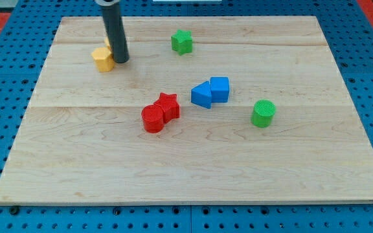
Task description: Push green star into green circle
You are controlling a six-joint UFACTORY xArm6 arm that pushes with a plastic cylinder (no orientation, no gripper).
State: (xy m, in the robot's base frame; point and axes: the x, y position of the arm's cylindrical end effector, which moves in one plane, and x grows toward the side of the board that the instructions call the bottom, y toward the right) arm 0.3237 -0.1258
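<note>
A pale wooden board [193, 175] lies on a blue pegboard surface [5, 71] and fills most of the view. The dark rod [115, 32] comes down from the view's top; my tip [121, 61] sits at the board's upper-left part, touching or just beside the right face of a yellow block [101, 59], whose shape reads as roughly hexagonal. The arm carries no claw, only the bare rod, so nothing is held.

Taking the yellow block as the landmark: the green star [182, 41] stands to its right and a little nearer the view's top, well apart from it, a small bright green block with a pointed outline, upright and alone. The green circle [263, 113], a short bright green cylinder, lies far to the right and lower. Between them, lower right of the yellow block, a blue cube [219, 88] touches a blue wedge-like block [202, 95], and a red star [168, 105] touches a red cylinder [152, 119].
</note>
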